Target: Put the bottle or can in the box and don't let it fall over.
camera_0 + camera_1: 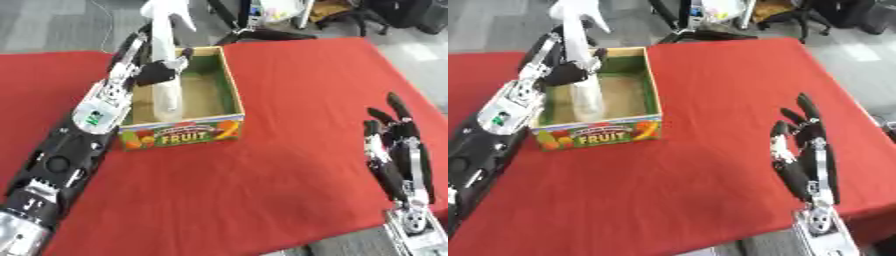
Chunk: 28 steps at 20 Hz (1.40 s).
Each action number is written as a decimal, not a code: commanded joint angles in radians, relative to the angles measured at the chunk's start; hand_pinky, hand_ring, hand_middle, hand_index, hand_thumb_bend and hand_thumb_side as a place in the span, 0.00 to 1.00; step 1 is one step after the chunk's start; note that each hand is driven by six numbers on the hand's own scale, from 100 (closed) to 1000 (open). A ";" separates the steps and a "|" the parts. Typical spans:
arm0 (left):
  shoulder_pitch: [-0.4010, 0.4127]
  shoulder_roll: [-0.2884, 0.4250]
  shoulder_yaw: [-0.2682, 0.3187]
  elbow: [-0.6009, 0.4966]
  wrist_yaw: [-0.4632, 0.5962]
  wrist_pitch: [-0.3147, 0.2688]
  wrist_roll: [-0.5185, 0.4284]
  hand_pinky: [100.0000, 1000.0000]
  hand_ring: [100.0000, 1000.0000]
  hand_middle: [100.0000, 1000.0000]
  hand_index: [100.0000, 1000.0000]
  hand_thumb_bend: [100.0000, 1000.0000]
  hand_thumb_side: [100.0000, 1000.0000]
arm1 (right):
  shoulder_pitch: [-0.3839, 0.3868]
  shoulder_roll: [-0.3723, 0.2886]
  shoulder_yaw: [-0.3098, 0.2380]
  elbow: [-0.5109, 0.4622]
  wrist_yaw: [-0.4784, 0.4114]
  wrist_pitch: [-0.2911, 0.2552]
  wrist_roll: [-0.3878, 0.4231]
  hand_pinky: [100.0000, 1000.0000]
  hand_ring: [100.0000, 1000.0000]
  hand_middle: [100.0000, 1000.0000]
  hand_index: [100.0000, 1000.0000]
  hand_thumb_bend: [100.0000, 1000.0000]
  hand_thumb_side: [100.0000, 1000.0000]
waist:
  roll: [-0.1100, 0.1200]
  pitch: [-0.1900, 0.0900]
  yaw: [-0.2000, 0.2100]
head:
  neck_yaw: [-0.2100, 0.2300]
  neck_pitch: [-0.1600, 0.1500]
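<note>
Held at the lower right, our right hand [401, 150] is idle above the red table [262, 190], fingers straight, well apart from the box [229, 95]. Our left hand [156, 72] is curled round the white spray bottle [164, 95] at its middle. We see the bottle upright inside the box, its long axis vertical and its base seemingly on the floor there. We judge that the left hand must let go straight, without tipping the bottle.
</note>
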 commanded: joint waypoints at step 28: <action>0.770 0.178 0.197 -1.001 0.033 0.129 0.164 0.92 1.00 0.98 0.91 0.67 0.53 | 0.028 -0.034 -0.059 -0.013 0.035 0.005 -0.054 0.77 0.85 1.00 0.95 0.00 0.41 | 0.014 -0.021 0.124 | -0.069 -0.011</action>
